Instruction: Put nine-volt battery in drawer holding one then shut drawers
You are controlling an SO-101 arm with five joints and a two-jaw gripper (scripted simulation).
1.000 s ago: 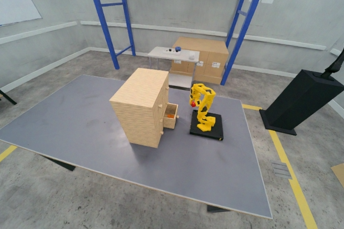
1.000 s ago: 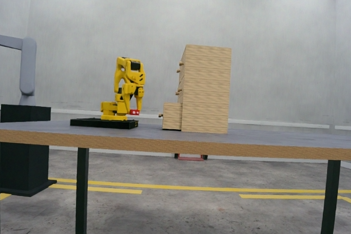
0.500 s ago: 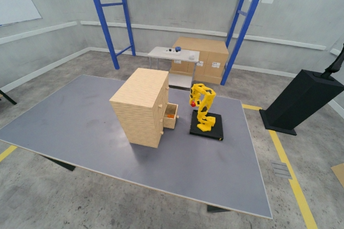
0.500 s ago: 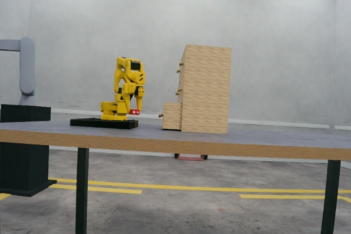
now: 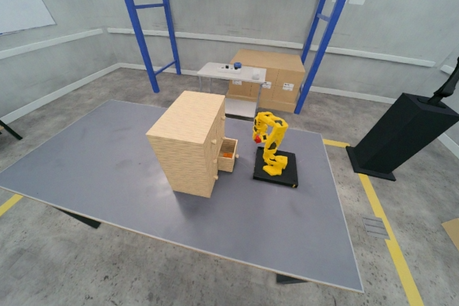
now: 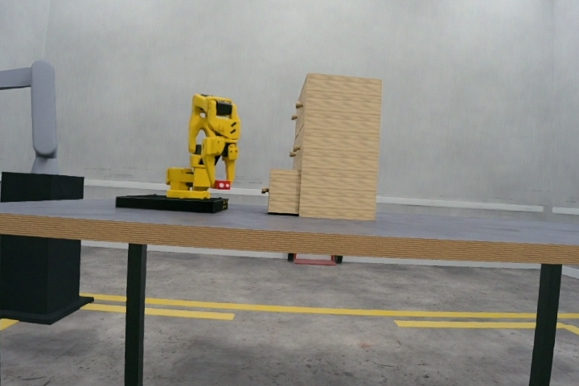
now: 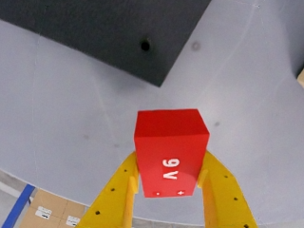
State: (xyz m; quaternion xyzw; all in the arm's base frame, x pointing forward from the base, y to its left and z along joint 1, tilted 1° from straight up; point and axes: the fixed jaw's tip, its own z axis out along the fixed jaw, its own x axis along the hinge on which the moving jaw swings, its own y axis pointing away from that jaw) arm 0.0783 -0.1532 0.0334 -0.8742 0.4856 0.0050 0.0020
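My gripper [image 7: 170, 178] is shut on a red nine-volt battery [image 5: 257, 138] [image 6: 222, 184] [image 7: 171, 157]. It holds the battery above the table, between the arm's base and the cabinet. The wooden cabinet [image 5: 185, 118] [image 6: 339, 145] has one low drawer [image 5: 225, 164] [image 6: 283, 191] standing open toward the arm. An orange-red object [image 5: 227, 155] lies in that open drawer; it is too small to name for sure. The other drawers look shut, and their insides are hidden.
The arm's black base plate [image 5: 276, 180] [image 6: 162, 203] [image 7: 142, 28] is on the table [image 5: 237, 223] in front of the open drawer. Round knobs stick out from the cabinet's front. A wooden corner shows at the right edge of the wrist view.
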